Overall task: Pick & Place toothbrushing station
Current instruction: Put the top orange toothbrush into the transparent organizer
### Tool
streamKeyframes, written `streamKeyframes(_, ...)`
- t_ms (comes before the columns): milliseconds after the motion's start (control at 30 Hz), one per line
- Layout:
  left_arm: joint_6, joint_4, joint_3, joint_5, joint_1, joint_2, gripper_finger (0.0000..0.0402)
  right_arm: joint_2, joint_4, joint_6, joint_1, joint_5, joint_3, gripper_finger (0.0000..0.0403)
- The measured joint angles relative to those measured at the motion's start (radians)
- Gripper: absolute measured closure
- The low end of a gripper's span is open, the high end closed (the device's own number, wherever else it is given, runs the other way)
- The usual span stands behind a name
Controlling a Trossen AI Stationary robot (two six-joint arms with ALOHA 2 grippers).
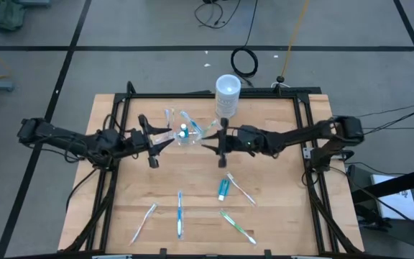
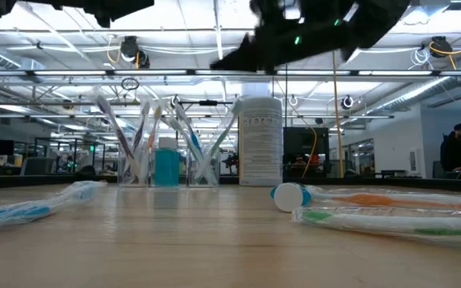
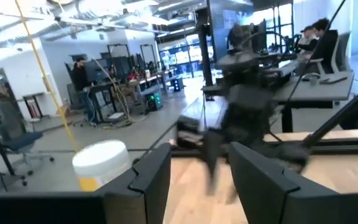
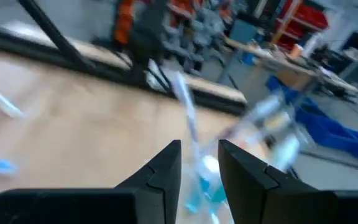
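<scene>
The toothbrushing station is a clear plastic tray at the table's far middle. It rests on its base, with several toothbrushes and a teal tube standing in it; it also shows in the low view. My left gripper is open and empty just left of it, raised above the table; its own wrist view looks past the fingers at the other arm. My right gripper is open and empty just right of the station, also raised. The right wrist view shows the station blurred ahead.
A white cylindrical canister stands behind the station near the far edge. Loose toothbrushes and a small teal tube lie on the near half. A black frame borders the table.
</scene>
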Motion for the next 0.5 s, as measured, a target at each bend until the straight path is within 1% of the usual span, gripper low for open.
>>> streamKeyframes(100, 0.052, -0.036, 0.028, 0.000, 0.000, -0.001, 0.0231, -0.075, -0.160, 0.099, 0.042, 0.021, 0.002, 0.0303)
streamKeyframes(267, 0.118, -0.064, 0.067, 0.000, 0.003, -0.001, 0.0231, -0.161, -0.427, 0.410, 0.080, 0.021, 0.001, 0.0303)
streamKeyframes(400, 0.181, -0.069, 0.074, 0.000, 0.004, 0.000, 0.0231, -0.175, -0.637, 0.622, 0.108, 0.020, 0.001, 0.0303)
streamKeyframes(500, 0.235, -0.056, 0.074, -0.001, 0.004, -0.001, 0.0231, -0.150, -0.753, 0.775, 0.133, 0.021, 0.000, 0.0303)
